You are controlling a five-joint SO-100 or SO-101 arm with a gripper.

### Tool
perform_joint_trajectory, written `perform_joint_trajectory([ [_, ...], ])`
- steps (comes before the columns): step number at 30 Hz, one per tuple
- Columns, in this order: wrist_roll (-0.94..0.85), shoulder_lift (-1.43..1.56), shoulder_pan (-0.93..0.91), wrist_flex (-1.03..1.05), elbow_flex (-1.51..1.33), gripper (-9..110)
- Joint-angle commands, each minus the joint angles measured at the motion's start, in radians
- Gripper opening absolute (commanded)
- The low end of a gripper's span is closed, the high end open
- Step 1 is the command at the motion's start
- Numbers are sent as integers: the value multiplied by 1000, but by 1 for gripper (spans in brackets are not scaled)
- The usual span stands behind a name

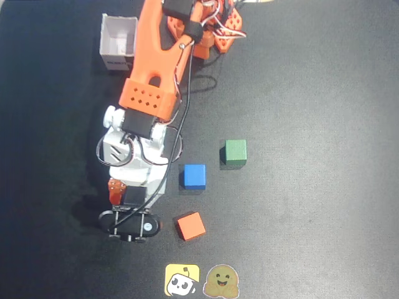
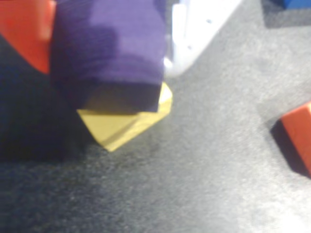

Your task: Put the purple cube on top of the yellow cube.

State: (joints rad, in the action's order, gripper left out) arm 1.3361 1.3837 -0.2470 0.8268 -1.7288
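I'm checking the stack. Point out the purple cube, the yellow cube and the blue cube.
purple cube (image 2: pixel 109 46): wrist view, on its broad lit face.
yellow cube (image 2: pixel 119 127): wrist view, on the corner showing under the purple cube.
blue cube (image 1: pixel 194 175): overhead view, on its top face.

1. In the wrist view you see the small dark purple cube (image 2: pixel 109 46) over the small yellow cube (image 2: pixel 124 124), covering most of it.
2. In the overhead view the blue cube (image 1: pixel 194 176) lies left of the green cube (image 1: pixel 235 152).
3. The orange cube (image 1: pixel 190 225) lies nearer than both.
4. The white open box (image 1: pixel 118 42) sits far left.
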Motion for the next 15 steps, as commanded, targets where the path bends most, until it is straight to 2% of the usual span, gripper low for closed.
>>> perform_joint_trajectory([
  [1, 23, 41, -12, -2, 2, 14],
  [15, 100, 61, -21, -5, 5, 17],
])
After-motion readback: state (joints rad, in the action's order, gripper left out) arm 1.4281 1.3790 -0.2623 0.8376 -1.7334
